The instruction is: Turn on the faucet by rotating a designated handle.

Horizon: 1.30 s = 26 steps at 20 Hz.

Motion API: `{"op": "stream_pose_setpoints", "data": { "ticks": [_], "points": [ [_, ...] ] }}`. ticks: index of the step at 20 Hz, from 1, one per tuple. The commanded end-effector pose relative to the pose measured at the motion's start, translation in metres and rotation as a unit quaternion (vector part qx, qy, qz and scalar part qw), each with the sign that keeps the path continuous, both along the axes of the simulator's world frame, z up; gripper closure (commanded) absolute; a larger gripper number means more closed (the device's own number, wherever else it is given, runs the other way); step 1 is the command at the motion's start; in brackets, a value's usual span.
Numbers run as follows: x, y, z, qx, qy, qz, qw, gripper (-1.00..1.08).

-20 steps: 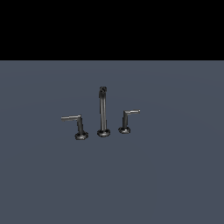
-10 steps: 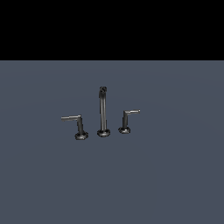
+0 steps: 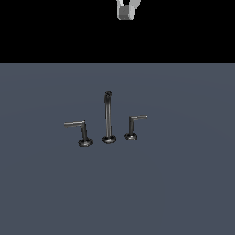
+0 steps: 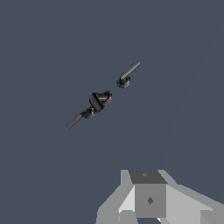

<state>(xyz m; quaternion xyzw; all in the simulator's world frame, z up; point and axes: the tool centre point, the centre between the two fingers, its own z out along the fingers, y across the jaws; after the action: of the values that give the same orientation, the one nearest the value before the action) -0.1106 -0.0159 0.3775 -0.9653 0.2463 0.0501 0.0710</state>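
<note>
Grey floor (image 3: 183, 183): one faucet (image 3: 108, 119), two handles.

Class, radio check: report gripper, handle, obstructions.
Gripper high above faucet, state unclear. Handle untouched, on exterior view's right. Nothing blocking it.

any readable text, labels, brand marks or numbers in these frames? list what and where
None. No text, label, brand or number shows in either view.
The spout, the smaller handle and the larger handle are plain dark metal.
The grey floor is unmarked.
The gripper body is plain grey, no markings readable.
</note>
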Motion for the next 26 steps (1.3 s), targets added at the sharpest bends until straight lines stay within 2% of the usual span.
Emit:
{"op": "stream_pose_setpoints", "data": {
  "ticks": [1,7,13,18,26],
  "points": [
    [0.019,-0.003,-0.016,0.0,0.003,-0.032,0.9995,1.08],
    [0.059,-0.01,-0.06,-0.006,0.009,-0.109,0.9939,1.08],
    [0.094,-0.02,-0.109,-0.018,0.014,-0.186,0.9823,1.08],
    [0.118,-0.03,-0.154,-0.033,0.016,-0.248,0.9681,1.08],
    [0.146,-0.048,-0.224,-0.061,0.013,-0.336,0.9399,1.08]
  ]
}}
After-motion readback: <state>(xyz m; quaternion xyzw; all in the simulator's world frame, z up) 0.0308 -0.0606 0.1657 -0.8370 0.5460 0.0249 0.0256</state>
